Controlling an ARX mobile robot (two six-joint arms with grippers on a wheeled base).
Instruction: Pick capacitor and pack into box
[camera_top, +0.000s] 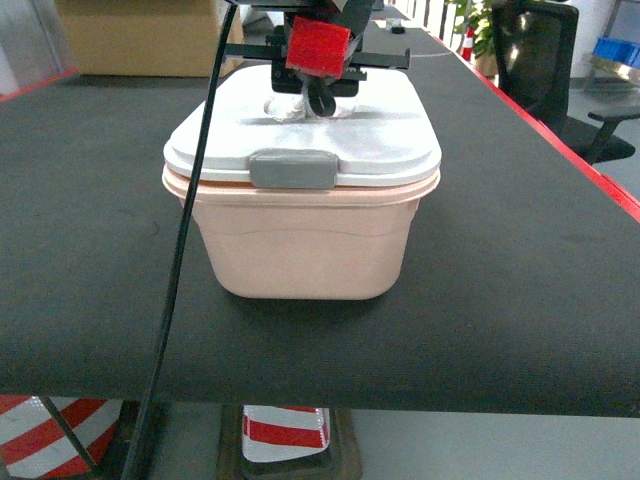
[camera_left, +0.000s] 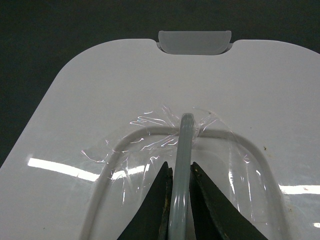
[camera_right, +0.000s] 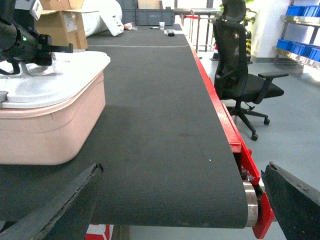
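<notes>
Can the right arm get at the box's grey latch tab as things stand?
Probably yes. The right end effector hangs open beside the box, with bare belt between them, and the latch tab is uncovered. The left end effector grips only the lid handle.

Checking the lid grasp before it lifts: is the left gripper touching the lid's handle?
Touching. The left wrist view shows the left gripper closed on the grey handle of the lid, both fingers against it.

Pale pink box (camera_top: 305, 250), white lid (camera_top: 390, 130), grey latch tab (camera_top: 292, 169).
</notes>
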